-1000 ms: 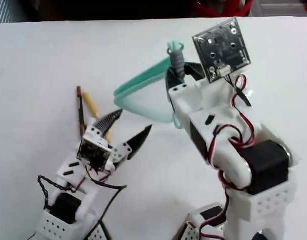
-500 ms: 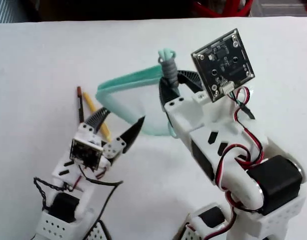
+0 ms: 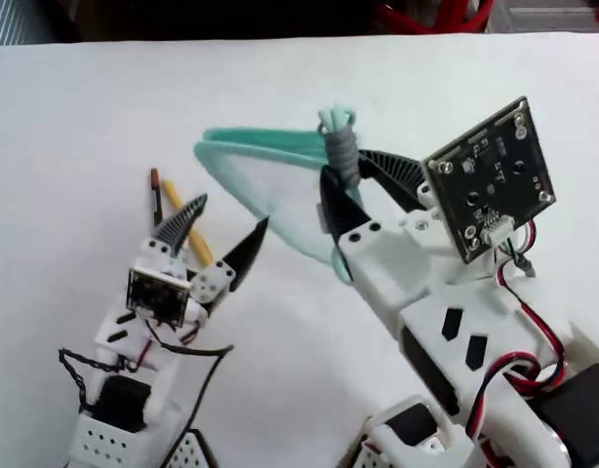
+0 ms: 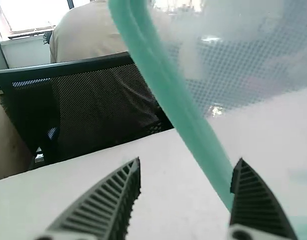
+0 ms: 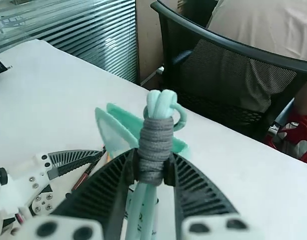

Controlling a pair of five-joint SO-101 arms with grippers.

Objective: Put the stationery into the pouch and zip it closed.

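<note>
Lower left in the high view, your left gripper (image 3: 228, 216) sits with its jaws spread wide and nothing between them. One finger lies over the yellow pencil (image 3: 178, 207), with the dark pencil (image 3: 155, 193) just beside it. Both pencils are on the white table (image 3: 75, 117), outside the pouch (image 3: 265, 180). That mint mesh pouch stands at centre frame, its open mouth turned toward the left arm. Your right gripper (image 3: 340, 185) is clenched on the grey-wrapped pull (image 3: 342, 154) at the pouch's end. This hold appears meant to keep the pouch propped up and its mouth open so the pencils can be fed in. The left wrist view shows the pouch's green rim (image 4: 163, 85) running down close to one of the parted fingers. Compared with a second ago, the pouch has swung toward the upper left and its mouth gapes wider. The right arm's wrist board has moved toward the right edge. The left gripper has shifted left, closer to the pencils.
</note>
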